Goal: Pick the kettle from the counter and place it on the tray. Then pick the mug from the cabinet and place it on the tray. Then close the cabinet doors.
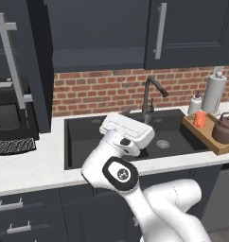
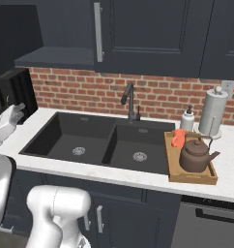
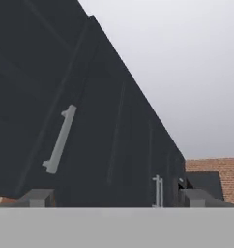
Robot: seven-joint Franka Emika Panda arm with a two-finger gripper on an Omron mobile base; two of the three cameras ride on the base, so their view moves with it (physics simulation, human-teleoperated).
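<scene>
The hand [image 3: 114, 196], fingers spread and empty, faces the tall charcoal-blue panelled cabinet door [image 3: 65, 97], whose long silver bar handle [image 3: 59, 140] slants above and to the left.

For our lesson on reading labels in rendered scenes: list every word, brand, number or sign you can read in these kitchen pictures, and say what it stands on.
None can be read.
White soap bottle: no legible label.
White paper towel roll: blank.
Squat dark brown kettle and small orange-red mug: plain.
Round mark on the robot's arm joint: too small to read.
</scene>
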